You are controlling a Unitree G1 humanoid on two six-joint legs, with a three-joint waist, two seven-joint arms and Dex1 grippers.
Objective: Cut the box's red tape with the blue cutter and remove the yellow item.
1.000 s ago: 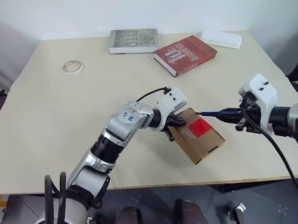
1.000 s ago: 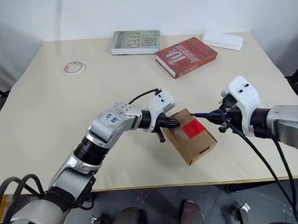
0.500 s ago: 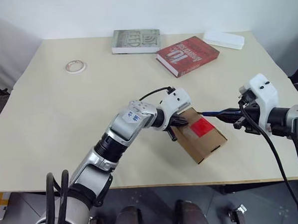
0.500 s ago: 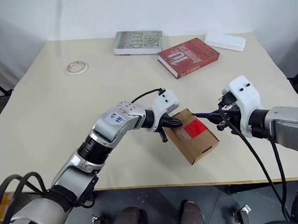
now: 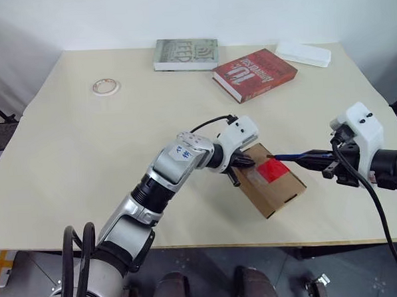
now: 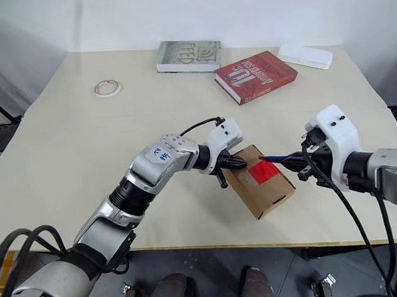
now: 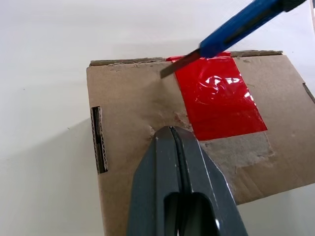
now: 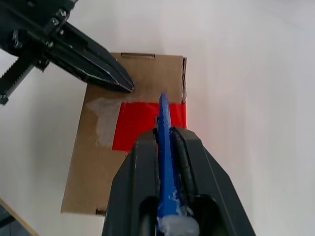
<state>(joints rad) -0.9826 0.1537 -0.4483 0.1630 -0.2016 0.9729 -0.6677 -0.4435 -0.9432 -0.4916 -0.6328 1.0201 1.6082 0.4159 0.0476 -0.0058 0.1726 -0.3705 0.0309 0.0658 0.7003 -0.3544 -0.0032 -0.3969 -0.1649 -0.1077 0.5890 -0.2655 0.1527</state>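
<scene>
Right wrist view looks along the right gripper (image 8: 165,140), whose two black fingers are clamped on the blue cutter (image 8: 164,147); its dark tip hangs over the edge of the red tape (image 8: 142,125) that faces the table's back. Whether the tip touches the tape I cannot tell. The tape runs across the top of the box (image 5: 270,181), which lies askew near the table's front edge, right of the middle. The left gripper (image 7: 172,132) has its fingers pressed together, holding nothing, with their tips resting on the bare cardboard just beside the tape (a scuffed, pale patch of the flap). The box's flaps lie flat and closed.

Open room: the table (image 5: 85,154) is bare on the left half, save for the tape roll and the left arm, and between the box and the back edge. Along the back edge lie a grey book (image 5: 185,54), a red book (image 5: 254,73) and a white case (image 5: 303,53); a tape roll (image 5: 106,86) sits toward the back left corner, all well apart from the box.
</scene>
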